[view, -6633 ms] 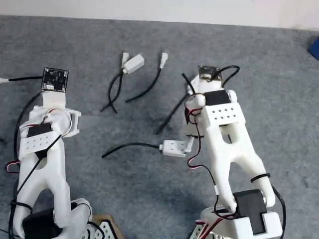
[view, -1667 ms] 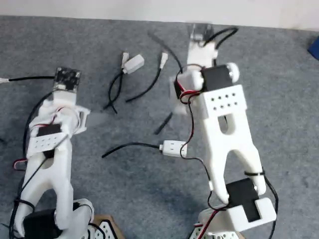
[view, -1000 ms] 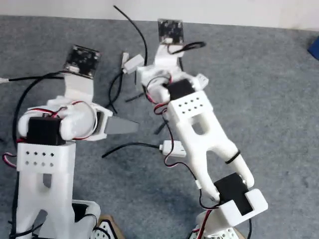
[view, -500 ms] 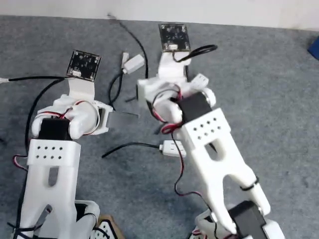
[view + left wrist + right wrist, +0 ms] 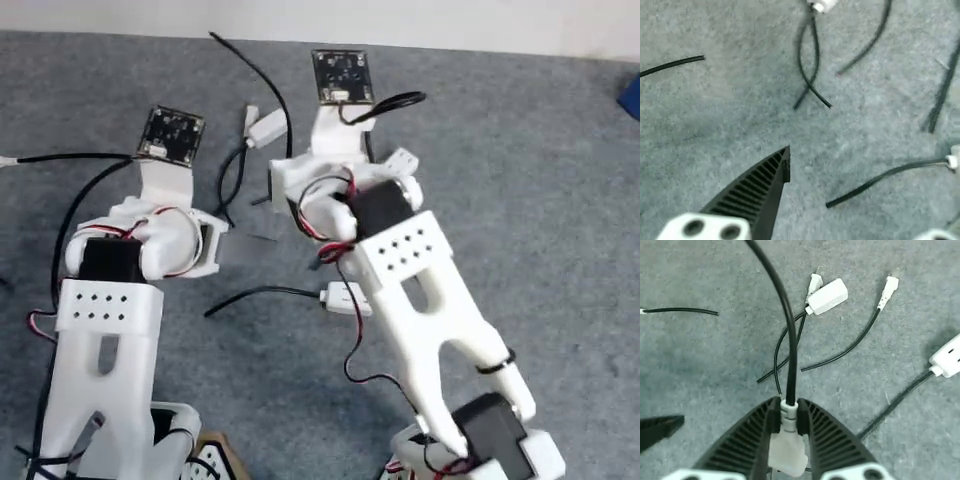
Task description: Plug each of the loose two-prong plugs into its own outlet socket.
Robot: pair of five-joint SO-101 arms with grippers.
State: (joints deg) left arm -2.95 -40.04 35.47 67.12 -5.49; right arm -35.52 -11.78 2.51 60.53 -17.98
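My right gripper (image 5: 788, 412) is shut on a white two-prong plug (image 5: 787, 452), and its black cord (image 5: 775, 305) arcs up and away (image 5: 250, 65). In the high view this gripper (image 5: 284, 192) hangs over the mat's middle. Beyond it lie a white outlet socket (image 5: 827, 296) (image 5: 268, 127) with a small plug (image 5: 814, 280) at its end, and a loose plug (image 5: 890, 285) on a black cord. A second socket (image 5: 345, 297) (image 5: 950, 357) lies nearer the arm bases. My left gripper (image 5: 243, 243) (image 5: 850, 200) is open over bare mat, holding nothing.
Two crossed black cords (image 5: 810, 85) (image 5: 228, 185) lie on the grey mat between the arms. The near socket's cord (image 5: 250, 295) (image 5: 885, 179) runs left from it. Another thin black cable (image 5: 670, 65) comes in from the far left. A blue object (image 5: 630, 95) sits at the right edge.
Over the earlier frames the right arm lifted a plug and cord from the mat's middle and swung them left. The left arm rose and moved right. In the last half second both barely shifted.
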